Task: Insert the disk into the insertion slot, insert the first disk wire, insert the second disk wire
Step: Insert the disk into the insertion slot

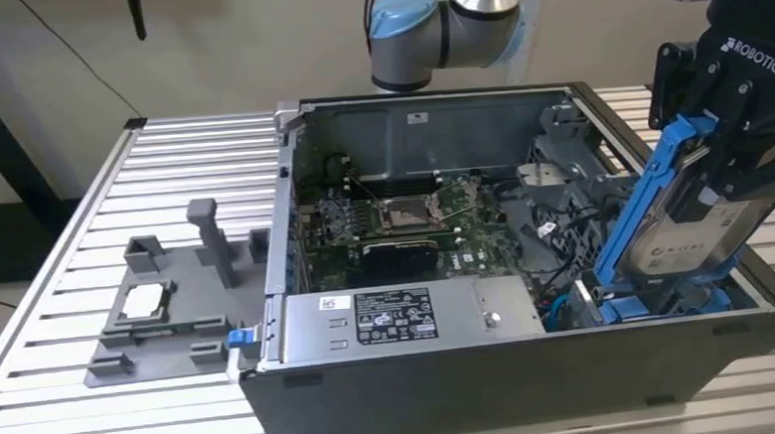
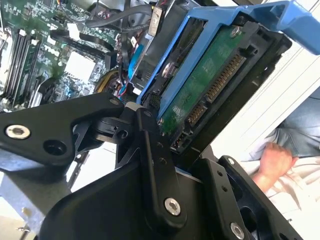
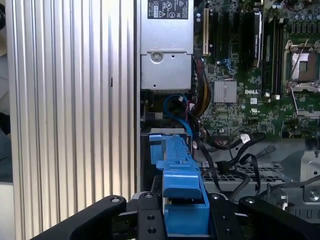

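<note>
A lab or workshop: open computer case [image 1: 529, 369] on a slatted aluminium table [image 1: 159, 169].

In your matt black gripper [image 1: 728, 181] sits the disk [image 1: 713, 228], dull silver-grey metal with a paper label [image 1: 659, 253] in a smooth, glossy blue plastic frame [image 1: 633, 214], and, well below the hand, a ribbed, satin-bright metal table [image 1: 185, 153].

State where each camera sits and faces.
Exterior view: off the arm, looking down into the open computer case; shows arm, end effector gripping the disk.
First wrist view: on the wrist, facing past the disk's carrier to the motherboard; end effector links show.
Second wrist view: on the wrist, facing the disk's circuit board; links show.
All three share the disk.
</note>
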